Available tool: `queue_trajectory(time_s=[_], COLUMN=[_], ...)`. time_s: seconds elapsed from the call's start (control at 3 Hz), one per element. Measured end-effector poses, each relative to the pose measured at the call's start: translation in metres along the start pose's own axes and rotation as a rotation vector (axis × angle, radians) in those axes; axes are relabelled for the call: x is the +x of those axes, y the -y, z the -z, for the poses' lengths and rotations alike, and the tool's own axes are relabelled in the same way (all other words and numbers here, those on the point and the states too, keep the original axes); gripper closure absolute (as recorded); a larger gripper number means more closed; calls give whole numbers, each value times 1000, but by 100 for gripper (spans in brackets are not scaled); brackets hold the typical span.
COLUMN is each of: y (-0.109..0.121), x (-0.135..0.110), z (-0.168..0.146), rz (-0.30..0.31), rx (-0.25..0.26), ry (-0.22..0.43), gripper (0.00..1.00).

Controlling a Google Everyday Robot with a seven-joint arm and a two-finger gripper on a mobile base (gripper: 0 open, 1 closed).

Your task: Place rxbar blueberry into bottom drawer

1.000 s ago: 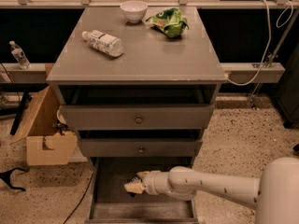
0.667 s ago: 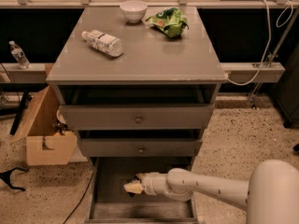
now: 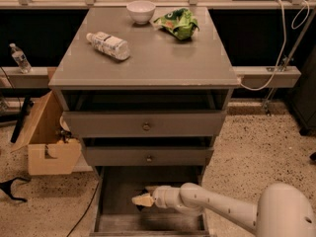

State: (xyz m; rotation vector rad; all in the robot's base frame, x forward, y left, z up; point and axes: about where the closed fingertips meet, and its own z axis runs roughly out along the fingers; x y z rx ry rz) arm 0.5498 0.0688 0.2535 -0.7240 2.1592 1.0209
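Observation:
The bottom drawer (image 3: 111, 196) is pulled out at the foot of the grey cabinet, and its grey floor shows. My gripper (image 3: 141, 200) reaches in from the right on a white arm and hovers low over the middle of the drawer floor. A small dark shape (image 3: 143, 207) lies right at the gripper's tip. It may be the rxbar blueberry, but I cannot tell that, nor whether it is held or lies on the floor.
On the cabinet top are a clear bottle with a white label (image 3: 108, 45), a white bowl (image 3: 140, 11) and a green snack bag (image 3: 178, 23). The two upper drawers (image 3: 145, 125) stand slightly open. A cardboard box (image 3: 47, 142) sits at the left and cables at the right.
The gripper has sunk slightly lower in the bottom drawer, and the arm's elbow has come further into view at the lower right. Nothing else has moved.

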Motion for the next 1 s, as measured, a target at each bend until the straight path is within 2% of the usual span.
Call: queue_trajectory(time_s=[0.67,1.0], y=[40,60], x=[9,0], z=[41,111], rz=[-32,-28], rx=[111,196], ry=[44,80], gripper=[0,0])
